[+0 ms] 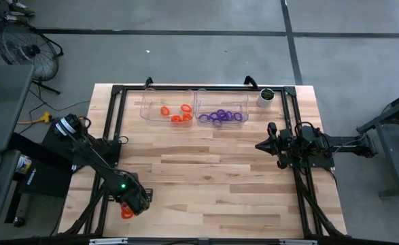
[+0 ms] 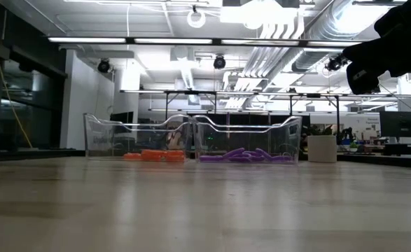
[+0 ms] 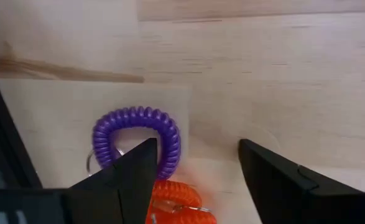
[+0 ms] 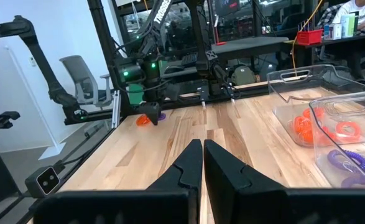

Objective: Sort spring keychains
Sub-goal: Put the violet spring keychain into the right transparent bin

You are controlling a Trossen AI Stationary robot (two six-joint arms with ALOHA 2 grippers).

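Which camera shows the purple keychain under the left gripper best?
The left wrist view: the purple keychain shows clearly beside an orange keychain, at the left finger's tip. The right wrist view shows it tiny. The high view shows only orange there; the low view shows nothing.

Wooden table (image 1: pixel 206 184) of pale planks, edged by a black frame (image 1: pixel 117 90). At its far edge stand two clear bins side by side: left bin (image 1: pixel 167 109) with orange keychains (image 1: pixel 179 113), right bin (image 1: pixel 222 109) with purple keychains (image 1: pixel 221 116). A white cup (image 1: pixel 266 97) stands beside the right bin. Near the front left corner lie one purple keychain (image 3: pixel 136 138) and one orange keychain (image 3: pixel 177 202).
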